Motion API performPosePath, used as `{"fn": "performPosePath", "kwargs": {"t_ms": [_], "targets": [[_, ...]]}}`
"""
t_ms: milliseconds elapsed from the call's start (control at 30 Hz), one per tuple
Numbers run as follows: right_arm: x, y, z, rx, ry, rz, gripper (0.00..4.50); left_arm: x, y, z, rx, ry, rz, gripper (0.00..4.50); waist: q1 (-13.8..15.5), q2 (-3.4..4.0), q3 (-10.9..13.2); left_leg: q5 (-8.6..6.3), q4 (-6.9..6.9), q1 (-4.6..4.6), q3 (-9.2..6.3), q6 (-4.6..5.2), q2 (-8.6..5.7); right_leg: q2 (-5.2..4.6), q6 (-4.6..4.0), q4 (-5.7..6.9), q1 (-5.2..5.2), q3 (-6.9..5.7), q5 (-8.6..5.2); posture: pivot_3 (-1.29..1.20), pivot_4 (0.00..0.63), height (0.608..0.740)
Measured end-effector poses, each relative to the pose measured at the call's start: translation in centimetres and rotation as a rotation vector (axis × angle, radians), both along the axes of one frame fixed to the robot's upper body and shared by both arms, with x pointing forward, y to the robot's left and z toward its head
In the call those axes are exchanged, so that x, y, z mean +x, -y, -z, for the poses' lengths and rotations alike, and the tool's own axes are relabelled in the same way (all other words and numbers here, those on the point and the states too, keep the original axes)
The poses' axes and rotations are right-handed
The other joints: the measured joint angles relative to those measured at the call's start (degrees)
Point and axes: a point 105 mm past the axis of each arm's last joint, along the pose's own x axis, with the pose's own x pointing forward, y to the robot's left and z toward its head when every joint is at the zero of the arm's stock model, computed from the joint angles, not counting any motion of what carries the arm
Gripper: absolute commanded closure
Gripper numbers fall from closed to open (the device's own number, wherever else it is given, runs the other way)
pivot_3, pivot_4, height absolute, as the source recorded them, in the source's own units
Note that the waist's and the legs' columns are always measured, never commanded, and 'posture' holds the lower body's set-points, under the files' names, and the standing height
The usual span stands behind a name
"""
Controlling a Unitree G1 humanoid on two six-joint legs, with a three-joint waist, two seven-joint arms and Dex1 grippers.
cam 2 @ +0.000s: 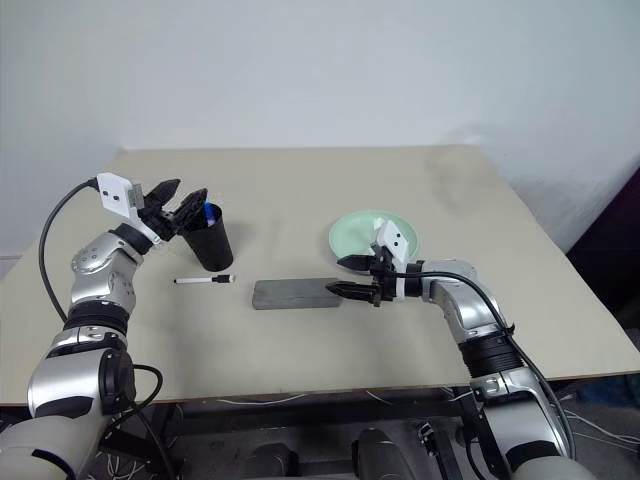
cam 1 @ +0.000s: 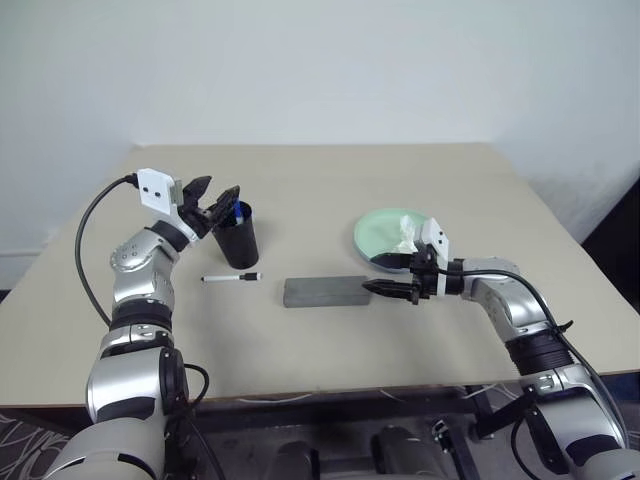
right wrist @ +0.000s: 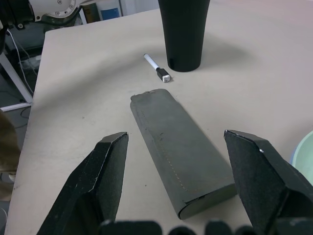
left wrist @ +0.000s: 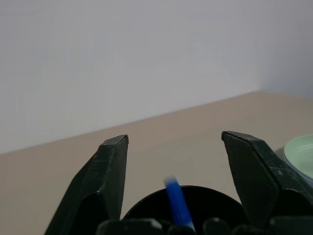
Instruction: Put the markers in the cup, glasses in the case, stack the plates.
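Note:
The black cup (cam 1: 238, 240) stands left of centre with a blue marker (cam 1: 243, 210) upright inside it. My left gripper (cam 1: 220, 187) hovers open just over the cup's rim; in the left wrist view the blue marker (left wrist: 176, 200) rises between the fingers (left wrist: 110, 176) and touches neither. A black-capped marker (cam 1: 231, 277) lies on the table in front of the cup. The grey case (cam 1: 323, 291) lies shut at mid-table. My right gripper (cam 1: 370, 274) is open at the case's right end. A mint green plate (cam 1: 380, 228) sits behind it. The glasses are out of view.
A crumpled white tissue (cam 1: 405, 238) lies on the green plate. The beige table (cam 1: 330, 180) has bare room behind the cup and along its front edge. A black cable (cam 1: 90, 250) loops from my left wrist.

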Motion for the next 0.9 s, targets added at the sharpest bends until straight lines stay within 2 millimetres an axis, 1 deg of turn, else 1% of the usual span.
{"fn": "performPosePath", "kwargs": {"t_ms": [167, 300, 400, 467, 533, 600, 667, 733, 800, 900], "targets": [[0.0, 0.0, 0.0, 0.000, 0.001, 0.001, 1.10, 0.0, 0.1, 0.0, 0.002, 0.001, 0.010, 1.44, 0.0, 0.00, 0.0, 0.00, -0.01, 0.00, 0.00, 0.00, 0.00, 0.00, 0.00, 0.00, 0.00, 0.00, 0.00, 0.00, 0.000, 0.740], [0.0, 0.0, 0.0, 0.001, 0.004, 0.000, 1.10, -0.4, 1.0, -1.0, 0.022, 0.019, 0.094, 1.44, 0.0, 0.00, 0.0, 0.00, -0.01, -0.01, 0.00, 0.00, 0.00, 0.00, 0.00, -0.02, 0.00, 0.00, 0.00, 0.00, 0.000, 0.740], [0.1, 0.0, -0.1, 0.002, 0.007, 0.000, 1.10, -1.0, 1.6, -2.9, 0.084, 0.033, 0.204, 1.44, -0.1, -0.01, 0.0, 0.00, -0.05, -0.02, 0.00, 0.00, 0.00, 0.01, 0.00, -0.02, -0.03, 0.00, -0.01, 0.00, 0.000, 0.740], [0.1, 0.0, -0.1, 0.002, 0.007, 0.001, 1.10, -1.5, 2.1, -4.4, 0.133, 0.045, 0.280, 1.44, -0.1, -0.01, 0.0, 0.00, -0.07, -0.01, 0.00, 0.00, 0.01, 0.01, 0.00, -0.03, -0.03, 0.00, -0.01, 0.00, 0.000, 0.740], [0.2, 0.0, -0.1, 0.002, 0.009, 0.000, 1.10, -2.2, 2.8, -5.7, 0.214, 0.047, 0.366, 1.44, -0.2, 0.01, 0.0, 0.00, -0.09, 0.01, 0.01, 0.00, 0.01, 0.01, 0.00, -0.03, -0.02, 0.00, -0.01, 0.00, 0.000, 0.740], [0.3, 0.0, -0.1, 0.003, 0.007, 0.002, 1.10, -3.1, 3.8, -6.3, 0.325, 0.019, 0.463, 1.44, -0.2, 0.01, 0.0, 0.00, -0.10, 0.01, 0.01, 0.00, 0.01, 0.01, 0.00, -0.03, -0.02, 0.00, -0.02, 0.00, 0.000, 0.740], [0.3, -0.1, 0.0, 0.007, 0.002, 0.002, 1.10, -3.8, 4.7, -6.0, 0.439, -0.043, 0.555, 1.44, -0.2, 0.02, 0.0, 0.00, -0.10, 0.02, 0.02, 0.00, 0.01, 0.02, 0.00, -0.03, -0.01, 0.00, -0.02, 0.00, 0.000, 0.740], [0.4, -0.1, 0.1, 0.008, -0.001, 0.003, 1.10, -4.5, 5.6, -5.2, 0.543, -0.109, 0.639, 1.44, -0.3, 0.03, 0.0, 0.00, -0.10, 0.02, 0.02, 0.00, 0.01, 0.01, -0.01, -0.03, -0.01, 0.01, -0.03, 0.00, 0.000, 0.740], [0.5, -0.3, 0.1, 0.012, -0.001, 0.002, 1.10, -5.2, 6.5, -4.0, 0.677, -0.187, 0.725, 1.44, -0.4, 0.04, 0.0, 0.00, -0.10, 0.02, 0.03, 0.00, 0.01, 0.02, -0.01, -0.02, -0.01, 0.02, -0.03, 0.00, 0.000, 0.740], [0.5, -0.4, 0.2, 0.015, -0.003, 0.001, 1.10, -5.5, 7.2, -2.1, 0.819, -0.290, 0.789, 1.44, -0.5, 0.04, 0.0, 0.01, -0.10, 0.02, 0.02, 0.01, 0.01, 0.03, -0.02, -0.02, -0.03, 0.02, -0.03, 0.00, 0.000, 0.740]]}}
